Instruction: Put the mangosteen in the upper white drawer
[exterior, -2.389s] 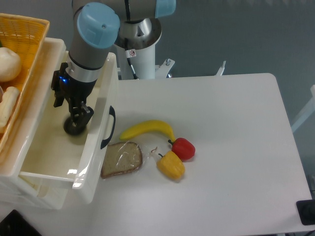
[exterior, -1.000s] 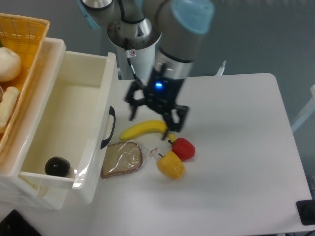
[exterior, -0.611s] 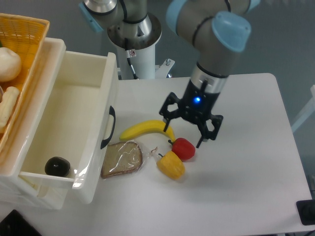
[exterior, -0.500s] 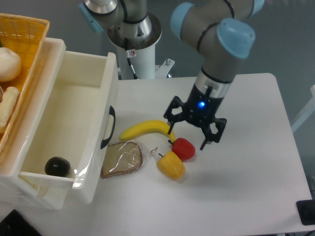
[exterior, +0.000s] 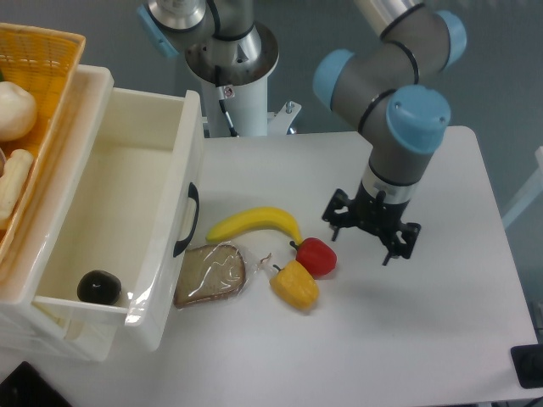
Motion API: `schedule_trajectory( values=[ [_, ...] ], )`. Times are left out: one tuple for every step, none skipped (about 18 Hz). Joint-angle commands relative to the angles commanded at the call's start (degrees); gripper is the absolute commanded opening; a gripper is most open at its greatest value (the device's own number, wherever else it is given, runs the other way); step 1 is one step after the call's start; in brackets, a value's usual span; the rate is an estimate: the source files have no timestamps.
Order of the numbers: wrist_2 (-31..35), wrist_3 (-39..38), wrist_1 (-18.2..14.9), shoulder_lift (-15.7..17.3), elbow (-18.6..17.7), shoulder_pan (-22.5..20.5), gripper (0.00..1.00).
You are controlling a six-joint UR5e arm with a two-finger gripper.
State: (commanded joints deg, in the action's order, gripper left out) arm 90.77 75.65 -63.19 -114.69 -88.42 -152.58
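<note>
One mangosteen (exterior: pixel 98 287) lies inside the upper white drawer (exterior: pixel 161 170), in the near corner of its floor, left of the black handle. Right of the drawer on the table (exterior: pixel 424 339) sit a banana (exterior: pixel 254 223), a wrapped bread slice (exterior: pixel 210 273), a yellow pepper (exterior: pixel 295 285) and a red pepper (exterior: pixel 316 256). The gripper (exterior: pixel 368 237) hovers just right of the red pepper, jaws spread apart and empty.
</note>
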Motion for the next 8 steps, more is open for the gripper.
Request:
schedule_trajectory(
  values=[
    [1.15,1.59,0.09,-0.26,0.17,0.00,1.00],
    [1.25,2.99,0.00,-1.14,0.96,-0.26,1.00],
    [1.16,4.40,0.00,-1.84,1.49,-0.70,1.00],
    [1.16,5.89,0.00,-2.63,1.67,-1.05,1.00],
    [1.16,7.39,0.00,-2.90,1.76,-1.14,1.00],
    [1.16,8.62,0.00,-2.99,1.76,-1.14,1.00],
    [1.16,9.07,0.00,-2.99,1.76,-1.32,1.00],
    [1.16,9.07,0.00,-3.08,1.76,-1.32,1.00]
  ],
)
